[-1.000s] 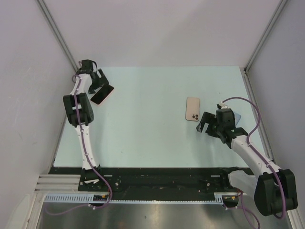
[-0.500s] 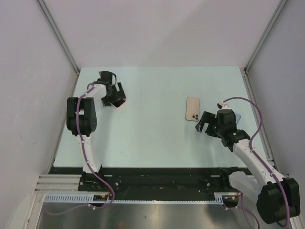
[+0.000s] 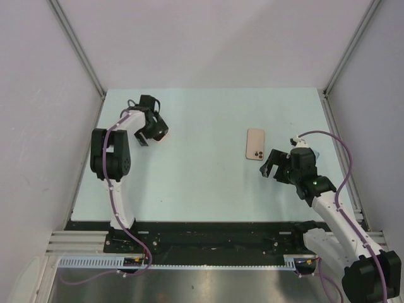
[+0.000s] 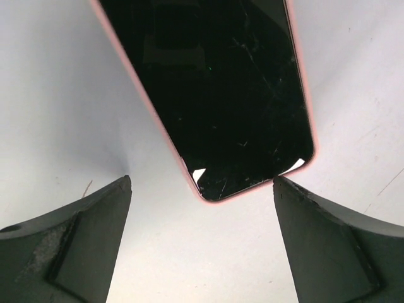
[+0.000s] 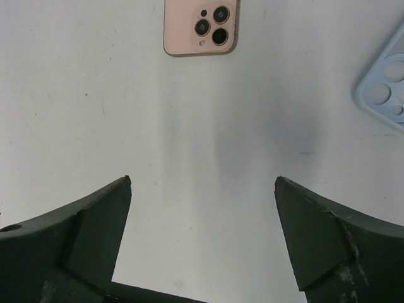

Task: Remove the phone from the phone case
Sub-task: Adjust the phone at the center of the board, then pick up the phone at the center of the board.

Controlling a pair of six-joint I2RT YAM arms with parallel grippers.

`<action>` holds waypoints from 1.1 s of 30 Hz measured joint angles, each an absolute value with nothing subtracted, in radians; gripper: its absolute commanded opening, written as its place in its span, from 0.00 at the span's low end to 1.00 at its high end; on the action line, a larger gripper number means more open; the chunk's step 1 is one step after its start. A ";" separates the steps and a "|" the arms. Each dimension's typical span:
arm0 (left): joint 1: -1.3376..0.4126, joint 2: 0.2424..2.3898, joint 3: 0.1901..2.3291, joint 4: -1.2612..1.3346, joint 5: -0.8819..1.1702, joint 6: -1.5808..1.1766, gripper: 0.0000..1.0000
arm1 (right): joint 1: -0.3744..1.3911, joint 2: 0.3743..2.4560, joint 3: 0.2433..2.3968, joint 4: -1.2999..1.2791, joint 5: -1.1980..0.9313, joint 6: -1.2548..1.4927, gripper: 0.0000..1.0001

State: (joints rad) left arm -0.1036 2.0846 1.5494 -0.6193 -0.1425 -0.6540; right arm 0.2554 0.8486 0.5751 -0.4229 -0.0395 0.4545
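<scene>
A pale green table (image 3: 202,183) is enclosed on three sides by white walls (image 3: 208,38). Metal posts (image 3: 77,47) are set at its far corners. Faint grey scuffs (image 5: 221,145) are seen on its surface.

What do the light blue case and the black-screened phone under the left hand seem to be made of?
Light blue phone case: likely silicone or rubbery plastic, matte, no glare, rounded camera cutouts. Black-screened phone: glossy glass front, showing fine scratches and reflections; its pink rim looks like matte plastic or silicone, I cannot tell which.
</scene>
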 measured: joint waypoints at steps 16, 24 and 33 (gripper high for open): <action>-0.151 2.274 2.020 -0.841 -0.370 -0.915 0.98 | 0.273 0.890 0.568 -0.376 -0.096 0.466 1.00; -0.164 2.393 2.084 -0.971 -0.425 -0.925 0.99 | 0.274 0.974 0.567 -0.319 -0.130 0.451 1.00; -0.168 2.369 2.013 -0.971 -0.443 -0.930 1.00 | 0.274 1.040 0.567 -0.294 -0.156 0.425 1.00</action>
State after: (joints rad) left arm -0.1680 2.3692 2.0129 -0.9710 -0.4431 -0.9302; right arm 0.2741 1.0397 0.5667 -0.2943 -0.1562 0.4248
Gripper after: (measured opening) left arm 0.996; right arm 0.994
